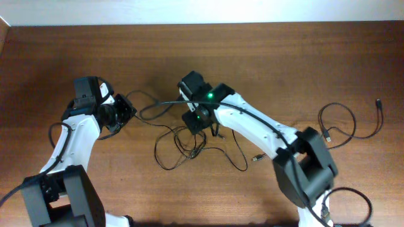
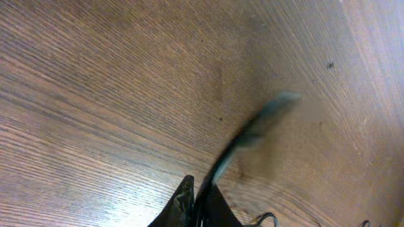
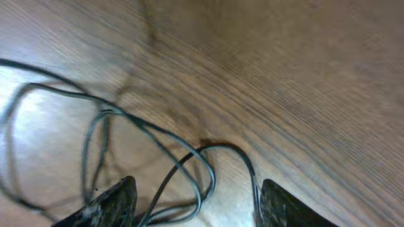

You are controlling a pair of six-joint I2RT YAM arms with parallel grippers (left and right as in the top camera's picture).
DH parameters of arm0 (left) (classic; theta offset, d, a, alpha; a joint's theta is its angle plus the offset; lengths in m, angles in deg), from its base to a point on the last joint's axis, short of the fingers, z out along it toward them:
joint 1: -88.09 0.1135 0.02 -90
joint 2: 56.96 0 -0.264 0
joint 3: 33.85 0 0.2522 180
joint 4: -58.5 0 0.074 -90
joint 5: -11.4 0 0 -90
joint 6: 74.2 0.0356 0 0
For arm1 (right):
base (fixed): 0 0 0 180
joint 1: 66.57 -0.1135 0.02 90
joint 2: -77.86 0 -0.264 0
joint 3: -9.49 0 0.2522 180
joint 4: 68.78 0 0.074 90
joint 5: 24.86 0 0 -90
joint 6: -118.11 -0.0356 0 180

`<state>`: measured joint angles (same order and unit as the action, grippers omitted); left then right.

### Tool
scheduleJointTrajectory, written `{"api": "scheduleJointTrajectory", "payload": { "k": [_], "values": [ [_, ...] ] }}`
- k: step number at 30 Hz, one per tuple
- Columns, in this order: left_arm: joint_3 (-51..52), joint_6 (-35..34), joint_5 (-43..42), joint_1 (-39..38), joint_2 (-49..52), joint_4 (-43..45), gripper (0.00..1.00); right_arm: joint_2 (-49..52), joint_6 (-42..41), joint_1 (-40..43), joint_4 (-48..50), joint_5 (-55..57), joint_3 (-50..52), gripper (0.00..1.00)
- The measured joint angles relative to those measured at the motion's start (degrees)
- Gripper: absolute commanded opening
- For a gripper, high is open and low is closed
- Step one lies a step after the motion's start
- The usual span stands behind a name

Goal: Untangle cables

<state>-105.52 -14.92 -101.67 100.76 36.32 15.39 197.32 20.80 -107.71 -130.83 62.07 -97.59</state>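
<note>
straddling cables (image 3: 221,147), right claw (image 3: 197,200) spread, left claw (image 2: 194,207) pinching one

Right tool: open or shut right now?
Open. The right wrist view shows the right tool with fingers wide apart, loose cables lying between them, unpinched.

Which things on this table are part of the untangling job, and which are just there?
Job: tangled cables; separate thin cable at right; left pincer, shut on a strand; right pincer, open.
Just there: arm's thick cable; table.
</note>
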Motion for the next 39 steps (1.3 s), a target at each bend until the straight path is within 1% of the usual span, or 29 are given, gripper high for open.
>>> {"api": "scheduleJointTrajectory", "payload": {
  "k": [2, 5, 6, 7, 8, 9, 10, 13, 16, 21, 25, 28, 33, 34, 37, 39],
  "values": [
    [0.00, 0.00, 0.00, 0.00, 0.00, 0.02, 0.09, 2.56, 0.24, 0.00, 0.98, -0.26, 0.00, 0.64],
    [0.00, 0.00, 0.00, 0.00, 0.00, 0.02, 0.09, 5.60, 0.52, 0.00, 4.98, -2.93, 0.00, 0.64],
    [0.00, 0.00, 0.00, -0.02, 0.00, 0.02, 0.10, 6.05, 0.52, 0.00, 5.60, -3.26, 0.00, 0.63],
    [0.00, 0.00, 0.00, 0.00, 0.00, 0.00, 0.10, 6.40, 0.55, 0.00, 6.19, -3.54, 0.00, 0.59],
    [0.00, 0.00, 0.00, 0.00, 0.00, 0.00, 0.10, 6.49, 0.66, 0.00, 6.54, -3.78, 0.00, 0.39],
    [0.00, 0.00, 0.00, -0.02, 0.00, 0.00, 0.09, 6.51, 0.81, 0.00, 6.60, -3.98, 0.00, 0.04],
    [0.00, 0.00, 0.00, 0.00, 0.00, 0.00, 0.09, 6.51, 0.90, 0.00, 6.60, -4.04, 0.00, 0.04],
    [0.00, -0.07, 0.00, 0.00, 0.00, 0.00, 0.03, 6.51, 1.07, 0.00, 6.54, -4.35, 0.00, 0.04],
    [0.00, -0.20, 0.00, 0.00, 0.00, 0.02, 0.04, 5.75, 0.68, 0.00, 6.36, -5.92, 0.11, 0.04],
    [0.00, -0.20, 0.00, 0.00, 0.00, 0.04, 0.05, -3.85, -0.04, 0.00, 0.87, -7.17, 0.22, 0.04],
    [0.00, -0.20, 0.00, 0.00, 0.00, 0.02, 0.05, -3.96, -0.04, 0.00, -2.08, -7.80, 0.24, 0.04],
    [0.00, -0.20, 0.00, 0.00, 0.00, 0.00, 0.05, -3.91, -0.04, 0.00, -2.27, -10.69, 0.24, 0.04],
    [0.00, -0.20, 0.00, 0.00, 0.00, 0.00, 0.05, -2.49, -0.04, -1.64, -1.86, -11.93, 0.24, 0.04],
    [0.00, -0.20, 0.00, 0.00, 0.00, 0.00, 0.05, -1.81, -0.02, -2.01, -1.44, -12.04, 0.24, 0.06],
    [0.00, -0.20, 0.00, 0.00, 0.00, 0.00, 0.05, 0.59, -0.22, -2.47, -0.74, -12.11, 0.24, 0.19],
    [0.00, -0.20, 0.00, 0.00, 0.00, 0.02, 0.05, 1.40, -0.26, -2.47, 0.52, -12.11, 0.24, 0.20]
  ]
}}
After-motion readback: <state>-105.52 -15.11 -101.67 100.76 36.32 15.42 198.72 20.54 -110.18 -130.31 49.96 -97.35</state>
